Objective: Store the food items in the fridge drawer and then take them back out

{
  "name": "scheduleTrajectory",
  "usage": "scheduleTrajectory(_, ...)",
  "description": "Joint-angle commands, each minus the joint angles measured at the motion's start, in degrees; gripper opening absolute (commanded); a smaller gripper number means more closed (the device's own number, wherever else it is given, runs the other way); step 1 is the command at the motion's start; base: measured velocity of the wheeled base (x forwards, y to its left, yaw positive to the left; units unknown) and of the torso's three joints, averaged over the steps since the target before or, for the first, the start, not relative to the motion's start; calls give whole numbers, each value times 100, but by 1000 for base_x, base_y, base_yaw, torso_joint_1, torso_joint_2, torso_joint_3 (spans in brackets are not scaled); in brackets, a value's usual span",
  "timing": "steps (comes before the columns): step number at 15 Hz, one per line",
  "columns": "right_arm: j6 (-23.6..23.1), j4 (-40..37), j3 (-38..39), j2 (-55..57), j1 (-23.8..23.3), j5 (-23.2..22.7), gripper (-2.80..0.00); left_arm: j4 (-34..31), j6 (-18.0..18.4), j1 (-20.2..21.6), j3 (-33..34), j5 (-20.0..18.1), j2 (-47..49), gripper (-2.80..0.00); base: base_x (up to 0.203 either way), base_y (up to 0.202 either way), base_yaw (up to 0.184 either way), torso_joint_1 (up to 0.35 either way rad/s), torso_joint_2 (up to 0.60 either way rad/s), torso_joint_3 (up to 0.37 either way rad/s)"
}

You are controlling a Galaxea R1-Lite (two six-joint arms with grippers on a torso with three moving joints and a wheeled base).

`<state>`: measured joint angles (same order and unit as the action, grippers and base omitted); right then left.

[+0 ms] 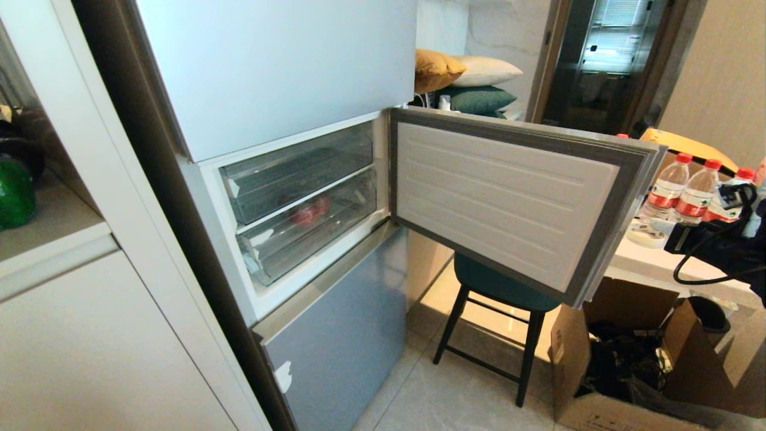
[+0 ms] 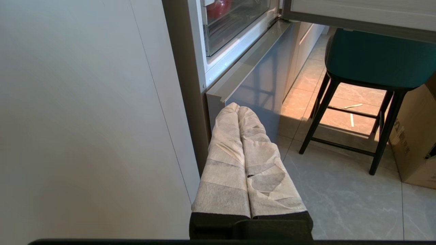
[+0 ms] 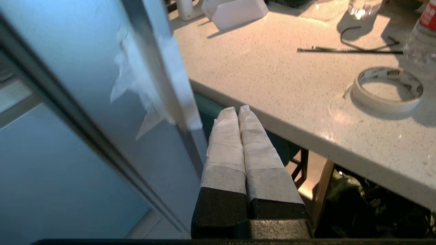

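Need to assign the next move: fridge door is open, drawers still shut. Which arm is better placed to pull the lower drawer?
Probably the left. The left gripper, shut and empty, points at the fridge just below the lower drawer. The right gripper, also shut, sits behind the open door by the counter.

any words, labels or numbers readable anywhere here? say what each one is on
None can be read in full.
Water bottles: red labels with white print, too small to read.
Tape roll: dark print on its inner ring, too blurred to read.
Cardboard box: a few dark printed letters at its edge, cut off and unreadable.
Bottle by the tape roll: a red label with white letters, cut off by the picture's edge.
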<state>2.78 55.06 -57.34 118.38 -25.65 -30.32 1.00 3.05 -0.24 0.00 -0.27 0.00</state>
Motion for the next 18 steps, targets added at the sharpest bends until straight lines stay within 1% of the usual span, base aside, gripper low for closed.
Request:
scheduleTrajectory(1, 0, 106, 239, -112, 0, -23, -280, -4, 3, -2, 62, -8, 0, -280, 0, 0, 0, 0, 0, 0)
scheduleTrajectory(4, 9, 704, 916, -403, 7, -38, -280, -4, 36, -2, 62, -8, 9, -280, 0, 0, 0, 0, 0, 0)
scheduleTrajectory(5, 21, 849, 953, -395, 7, -71, -280, -4, 56, -2, 62, -8, 9, -280, 0, 0, 0, 0, 0, 0)
scheduleTrajectory(9, 47, 928, 674, -118, 7, -628, -280, -4, 47, -2, 62, -8, 0, -280, 0, 0, 0, 0, 0, 0)
scheduleTrajectory(16, 73, 928, -291, 583, 7, -675, -280, -4, 56, -2, 62, -8, 4, -280, 0, 0, 0, 0, 0, 0)
scheduleTrajectory(18, 74, 924, -444, 720, 0, -659, -280, -4, 56, -2, 62, -8, 0, -280, 0, 0, 0, 0, 0, 0)
